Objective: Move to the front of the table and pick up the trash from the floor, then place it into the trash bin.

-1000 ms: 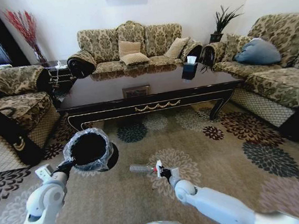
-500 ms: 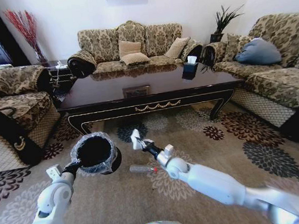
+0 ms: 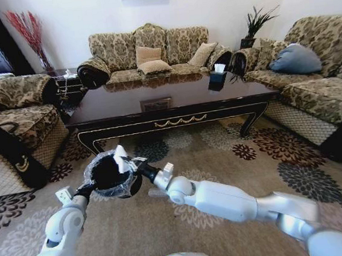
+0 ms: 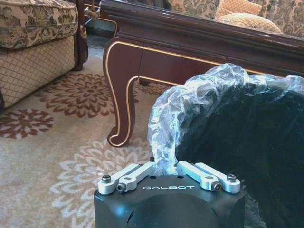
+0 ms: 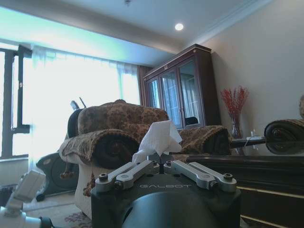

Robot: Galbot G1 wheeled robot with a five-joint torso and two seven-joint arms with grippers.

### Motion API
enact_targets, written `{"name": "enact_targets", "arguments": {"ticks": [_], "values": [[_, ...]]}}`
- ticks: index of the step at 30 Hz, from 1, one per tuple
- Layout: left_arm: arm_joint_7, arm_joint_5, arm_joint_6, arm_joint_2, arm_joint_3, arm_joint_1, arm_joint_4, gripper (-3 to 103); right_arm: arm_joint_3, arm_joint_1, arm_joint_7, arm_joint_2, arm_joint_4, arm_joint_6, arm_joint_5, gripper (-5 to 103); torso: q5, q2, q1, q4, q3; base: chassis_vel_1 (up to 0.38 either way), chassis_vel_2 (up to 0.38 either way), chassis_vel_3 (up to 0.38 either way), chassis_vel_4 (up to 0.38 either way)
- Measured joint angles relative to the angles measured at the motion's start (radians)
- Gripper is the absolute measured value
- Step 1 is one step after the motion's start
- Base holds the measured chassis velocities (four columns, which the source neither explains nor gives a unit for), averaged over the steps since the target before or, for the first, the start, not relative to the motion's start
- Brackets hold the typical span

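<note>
Right end effector (image 3: pixel 123 161): a crumpled white paper (image 3: pixel 120 157) is being pinched between closed fingers, seen plainly in the right wrist view (image 5: pixel 158 137). The paper is being held directly over the open mouth of the trash bin (image 3: pixel 107 174), not yet released.

Left end effector (image 4: pixel 165 172): the rim of the trash bin (image 4: pixel 237 142) is being gripped, fingers closed on the clear plastic liner folded over the black wall. The bin is being held up off the carpet (image 3: pixel 236 176), just in front of the table (image 3: pixel 169 107), toward the left end of its front edge. A curved, gold-trimmed table leg (image 4: pixel 121 95) is being shown close beside the bin in the left wrist view.

Progress, as judged: the robot is already being stationed at the front of the table; the paper is off the floor and is being presented at the bin, so only its release is left for this piece. Part of a slim clear bottle (image 3: pixel 155 193) is still lying on the carpet beneath the right arm, so at least one more pickup appears to be left. The small silvery piece cannot be made out.

Writing: "GALBOT" is being read in white on the black housing of both end effectors. No other legible labels.
</note>
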Motion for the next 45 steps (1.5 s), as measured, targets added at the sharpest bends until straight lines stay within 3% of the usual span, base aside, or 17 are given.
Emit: {"name": "enact_targets", "arguments": {"ticks": [5,8,9,11,13,15,19,22,24,28,29,31,34,45], "values": [[-0.010,-0.053,0.016,-0.006,0.001,0.001,-0.041,2,-0.023,-0.003,0.001,0.038,-0.072,0.001,-0.048,0,0.0001,0.000,0.000,-0.0001,0.000,0.000,0.000,0.000,0.000],[-0.015,-0.082,0.028,-0.007,0.002,0.005,-0.083,2,-0.030,-0.023,0.000,0.045,-0.103,0.007,-0.079,8,0.0002,0.000,0.000,-0.0003,0.000,0.000,0.000,0.000,0.000],[-0.019,-0.083,0.031,-0.007,-0.001,0.010,-0.095,2,-0.031,-0.027,0.000,0.044,-0.108,0.010,-0.090,19,0.0003,0.000,0.000,-0.0004,0.000,0.000,0.000,0.000,0.000],[-0.019,-0.083,0.032,-0.007,-0.003,0.015,-0.103,2,-0.031,-0.030,0.000,0.040,-0.108,0.011,-0.092,19,0.0003,0.000,0.000,-0.0002,0.000,0.000,0.000,0.000,0.000],[-0.019,-0.084,0.033,-0.007,-0.005,0.023,-0.113,2,-0.031,-0.034,0.000,0.029,-0.102,0.011,-0.094,30,0.0003,0.000,0.000,0.0000,0.000,0.000,0.000,0.000,0.000],[-0.019,-0.085,0.033,-0.006,-0.005,0.024,-0.113,2,-0.031,-0.035,0.000,0.026,-0.099,0.011,-0.095,30,0.0002,0.000,0.000,0.0000,0.000,0.000,0.000,0.000,0.000],[-0.019,-0.085,0.034,-0.004,-0.010,0.029,-0.114,2,-0.027,-0.045,0.006,-0.016,-0.070,0.010,-0.110,51,0.0003,0.000,0.000,-0.0002,0.000,0.000,0.000,0.000,0.000],[-0.018,-0.083,0.034,-0.004,-0.011,0.030,-0.111,2,-0.020,-0.050,0.008,-0.032,-0.067,0.010,-0.124,57,0.0003,0.000,0.000,-0.0002,0.000,0.000,0.000,0.000,0.000],[-0.018,-0.081,0.034,-0.004,-0.012,0.031,-0.104,2,-0.012,-0.057,0.008,-0.051,-0.067,0.013,-0.149,69,0.0005,0.000,0.000,-0.0001,0.000,0.000,0.000,0.000,0.000],[-0.017,-0.079,0.033,-0.004,-0.011,0.033,-0.098,2,-0.006,-0.067,0.007,-0.077,-0.072,0.016,-0.176,79,0.0004,0.000,0.000,-0.0002,0.000,0.000,0.000,0.000,0.000],[-0.016,-0.079,0.031,-0.004,-0.011,0.033,-0.097,2,-0.002,-0.070,0.006,-0.088,-0.072,0.020,-0.185,90,0.0003,0.000,0.000,-0.0002,0.000,0.000,0.000,0.000,0.000],[-0.016,-0.079,0.031,-0.004,-0.011,0.033,-0.094,2,0.000,-0.073,0.006,-0.097,-0.072,0.021,-0.191,95,0.0004,0.000,0.000,-0.0003,0.000,0.000,0.000,0.000,0.000],[-0.016,-0.079,0.030,-0.002,-0.011,0.031,-0.085,2,0.005,-0.078,0.005,-0.113,-0.075,0.023,-0.203,100,0.0003,0.000,0.000,-0.0002,0.000,0.000,0.000,0.000,0.000],[-0.016,-0.076,0.030,0.003,-0.014,0.026,-0.064,2,0.023,-0.082,-0.019,-0.149,-0.110,0.056,-0.242,100,0.0003,0.000,0.000,-0.0002,0.000,0.000,0.000,0.000,0.000]]}}
